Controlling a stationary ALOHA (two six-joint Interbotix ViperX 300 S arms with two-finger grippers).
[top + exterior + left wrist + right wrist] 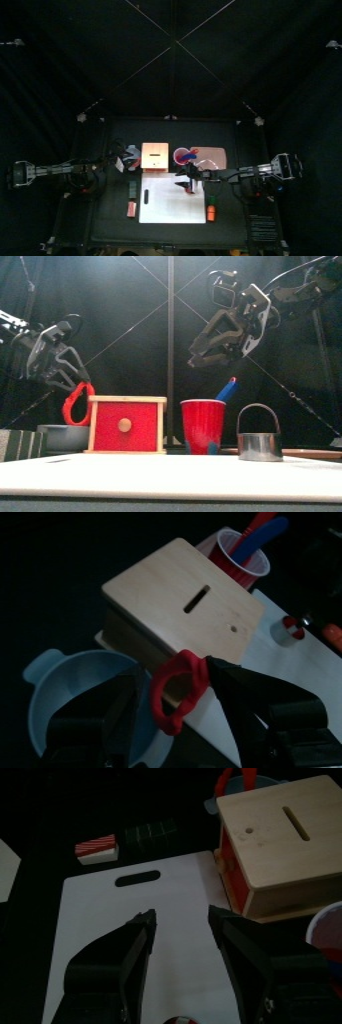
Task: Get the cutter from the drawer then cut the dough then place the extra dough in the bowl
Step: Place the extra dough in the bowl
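Left of the wooden box (127, 426), my left jaws (181, 682) grip the red dough ring (67, 408) just above the bowl (60, 438), so I judge only the drop is left; right of the box, the cutter (259, 446) stands out of the drawer, with my right jaws (182, 916) open and empty higher up.

Left gripper (183, 672): dark fingers (254, 697) pinch red dough ring (177, 692), seen against rim of blue-grey bowl (67, 682) and near corner of box. Pale wooden box (181, 597) just beside bowl, slot in upper face. Red cup (243, 562) beyond box, holding blue knife (267, 532) and red knife (257, 520). White cutting board (274, 647) alongside box; small red-and-white piece (287, 630) near board's edge.
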